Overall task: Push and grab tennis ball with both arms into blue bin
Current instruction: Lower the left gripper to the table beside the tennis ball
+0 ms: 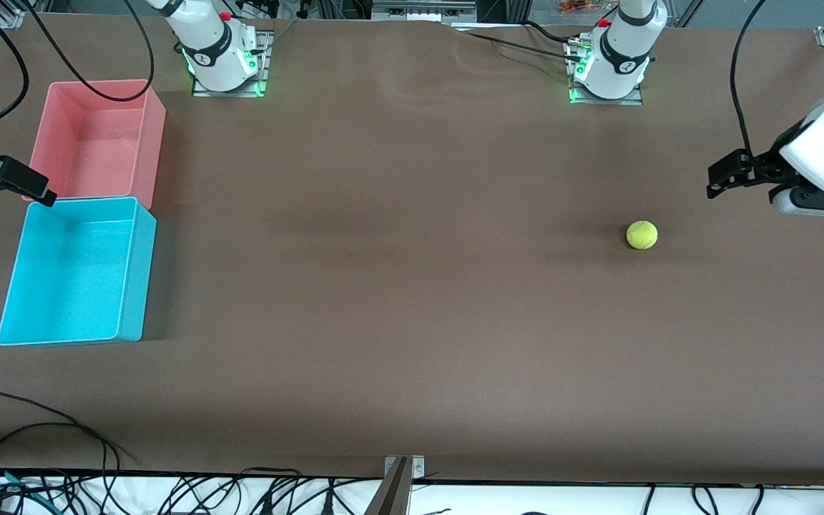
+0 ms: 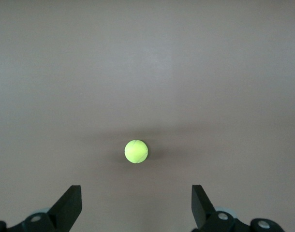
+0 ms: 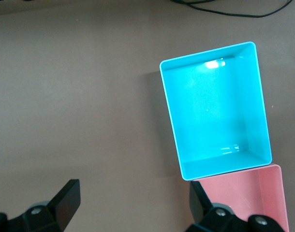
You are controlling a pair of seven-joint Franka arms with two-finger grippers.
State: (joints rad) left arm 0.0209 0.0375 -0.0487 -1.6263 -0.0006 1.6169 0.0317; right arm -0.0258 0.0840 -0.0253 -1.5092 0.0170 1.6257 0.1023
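Note:
The yellow-green tennis ball (image 1: 641, 234) lies on the brown table toward the left arm's end. My left gripper (image 1: 715, 179) hangs open above the table beside the ball, apart from it. In the left wrist view the ball (image 2: 136, 151) shows ahead of the open left gripper (image 2: 136, 189), with nothing between its fingers. The light blue bin (image 1: 133, 275) stands empty at the right arm's end. My right gripper (image 1: 26, 186) hovers open where the two bins meet. In the right wrist view the blue bin (image 3: 213, 116) lies beside the open right gripper (image 3: 133, 186).
An empty pink bin (image 1: 97, 139) touches the blue bin, farther from the front camera, and shows too in the right wrist view (image 3: 249, 193). Loose black cables (image 1: 40, 429) lie near the table's front edge. A metal bracket (image 1: 401, 472) sits at that edge.

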